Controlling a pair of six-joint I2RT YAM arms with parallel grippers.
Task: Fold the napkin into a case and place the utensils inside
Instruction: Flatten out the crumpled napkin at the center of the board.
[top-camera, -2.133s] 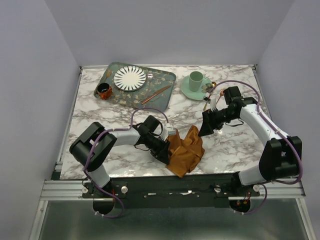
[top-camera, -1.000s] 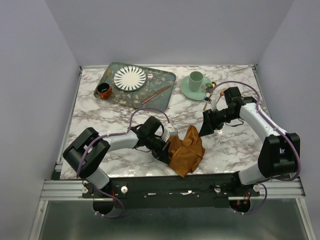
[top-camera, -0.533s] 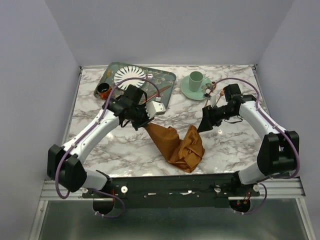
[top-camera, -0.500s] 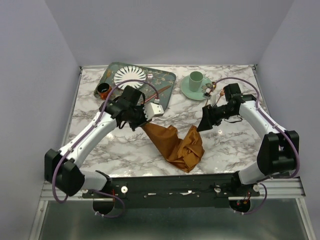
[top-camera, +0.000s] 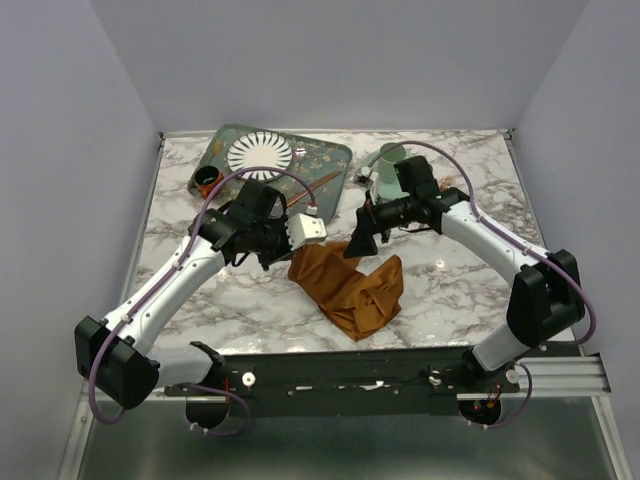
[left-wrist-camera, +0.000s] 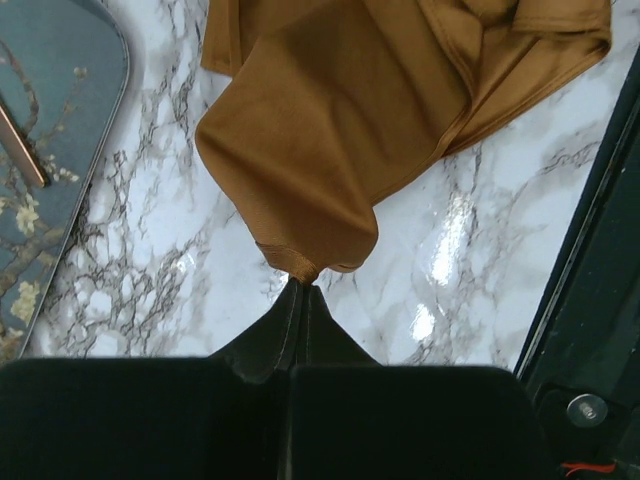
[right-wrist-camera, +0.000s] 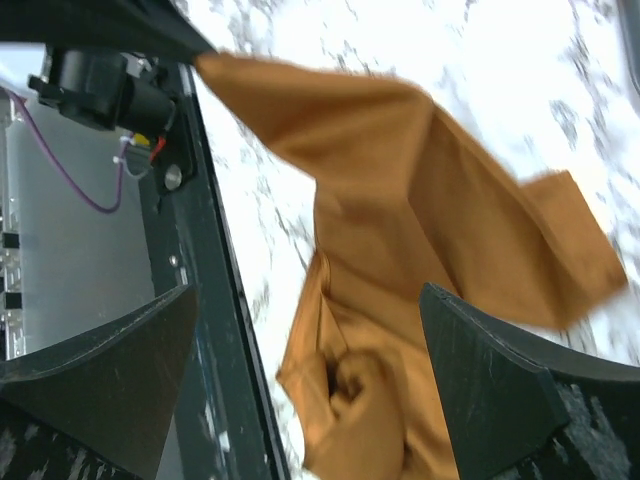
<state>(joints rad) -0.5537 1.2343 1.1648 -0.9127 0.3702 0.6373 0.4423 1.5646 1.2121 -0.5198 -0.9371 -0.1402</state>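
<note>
The rust-orange napkin (top-camera: 352, 285) lies crumpled on the marble near the front edge, and no case is in view. My left gripper (top-camera: 296, 250) is shut on one corner of the napkin (left-wrist-camera: 335, 150), and the left gripper (left-wrist-camera: 300, 285) holds that corner pulled out to the left. My right gripper (top-camera: 354, 247) hovers just above the cloth's far edge. In the right wrist view the right gripper (right-wrist-camera: 305, 370) stands wide open over the napkin (right-wrist-camera: 420, 200) with nothing held. One copper utensil (top-camera: 313, 186) lies on the green tray (top-camera: 335, 158).
A striped white plate (top-camera: 260, 155) sits on the tray, with an orange cup (top-camera: 205, 182) at the tray's left edge. A pale green cup on a saucer (top-camera: 383, 162) stands behind the right arm. The black front rail (right-wrist-camera: 215, 300) runs close to the napkin.
The left gripper carried the napkin corner up and left from the front edge, stretching the cloth out. The right arm swung left over the napkin and its jaws opened wider.
</note>
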